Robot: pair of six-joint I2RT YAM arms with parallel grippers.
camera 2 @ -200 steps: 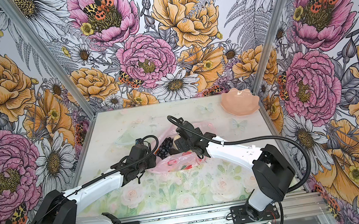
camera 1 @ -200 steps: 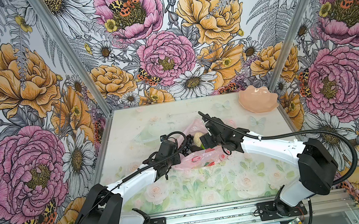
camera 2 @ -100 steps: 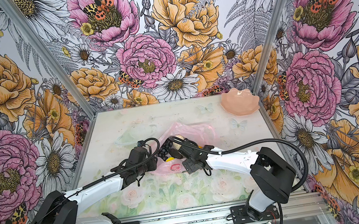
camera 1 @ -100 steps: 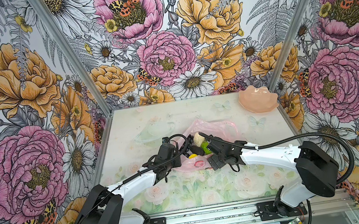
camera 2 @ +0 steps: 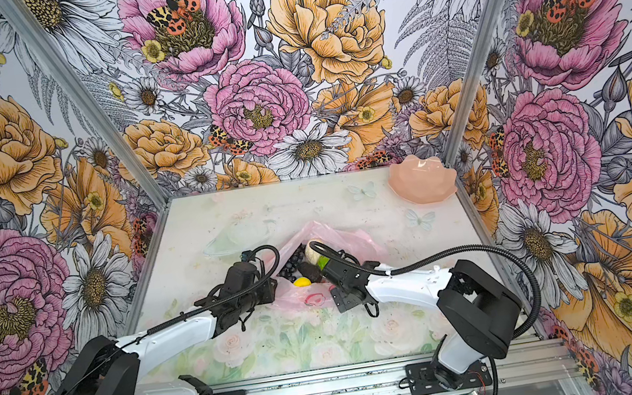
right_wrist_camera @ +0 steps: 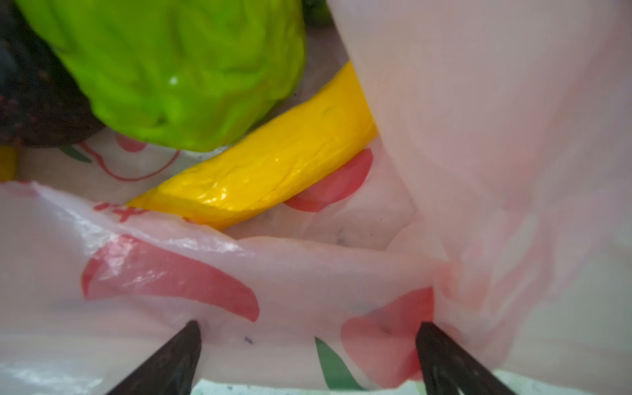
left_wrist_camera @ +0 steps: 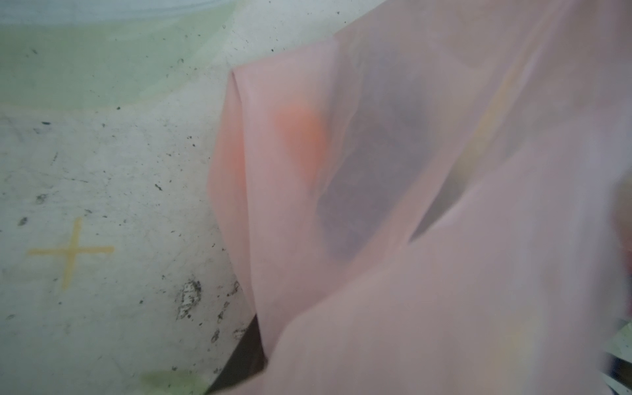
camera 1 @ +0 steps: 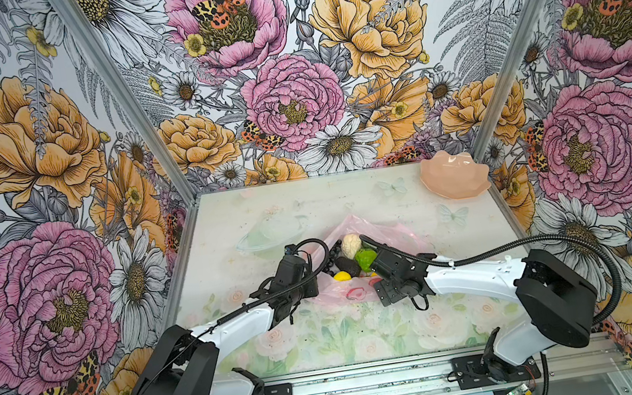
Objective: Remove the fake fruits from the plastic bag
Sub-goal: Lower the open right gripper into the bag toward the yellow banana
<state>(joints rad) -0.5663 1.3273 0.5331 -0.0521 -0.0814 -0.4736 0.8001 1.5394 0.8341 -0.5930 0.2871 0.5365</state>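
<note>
No fruit is out yet, as far as the views show: every piece in sight lies inside the plastic bag (camera 1: 391, 234), which sits crumpled in the middle of the table (camera 1: 266, 214) with its mouth gaping upward. The peach dish (camera 1: 454, 179) in the far right corner is bare. In a top view the lumpy cream piece (camera 1: 350, 244), the bumpy green fruit (camera 1: 366, 259), the dark avocado (camera 1: 347, 266) and the lemon (camera 1: 341, 276) crowd together at the opening, with the grape bunch (camera 2: 294, 262) on their left. The right wrist view adds the banana (right_wrist_camera: 266, 171), tucked under the green fruit. An orange blur (left_wrist_camera: 301, 136) behind the film in the left wrist view is probably the orange. The bag is thin, translucent pink and printed in red, and its film is slack and folded. The right gripper (right_wrist_camera: 307, 330) is at the near right of the mouth with its jaws spread wide and empty, bag film lying across them. The left gripper (camera 1: 310, 287) is at the bag's left edge. Film covers its camera, so I cannot tell whether it is pinching the bag.
</note>
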